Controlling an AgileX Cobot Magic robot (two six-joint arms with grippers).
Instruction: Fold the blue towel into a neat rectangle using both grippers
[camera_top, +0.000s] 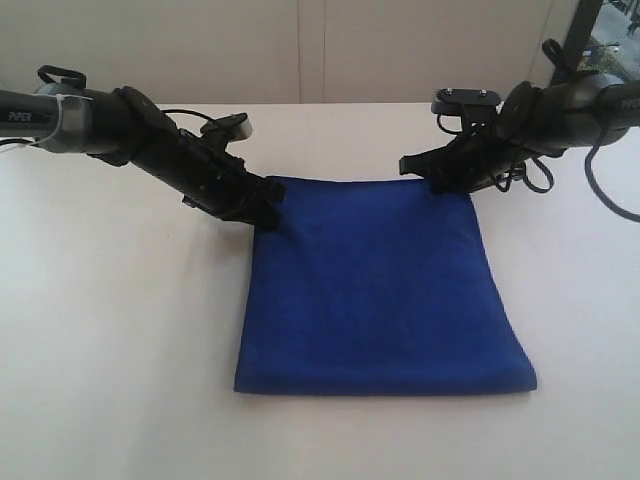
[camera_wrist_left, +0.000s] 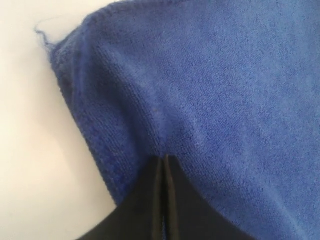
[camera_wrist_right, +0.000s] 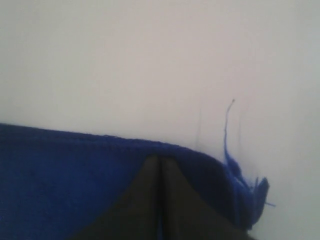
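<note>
The blue towel (camera_top: 380, 290) lies flat on the white table (camera_top: 120, 350) as a near-square, with a rounded fold along its front edge. My left gripper (camera_top: 268, 212) is down at the towel's far left corner. In the left wrist view its fingers (camera_wrist_left: 165, 157) are pressed together, and the cloth (camera_wrist_left: 225, 90) puckers toward their tips. My right gripper (camera_top: 438, 186) is at the far right corner. Its shut tips (camera_wrist_right: 159, 159) sit at the stitched edge of the towel (camera_wrist_right: 60, 180), beside a loose thread (camera_wrist_right: 227, 135).
Bare white tabletop surrounds the towel on all sides. A pale wall (camera_top: 320, 50) runs behind the table, and black cables (camera_top: 600, 180) hang from the right arm.
</note>
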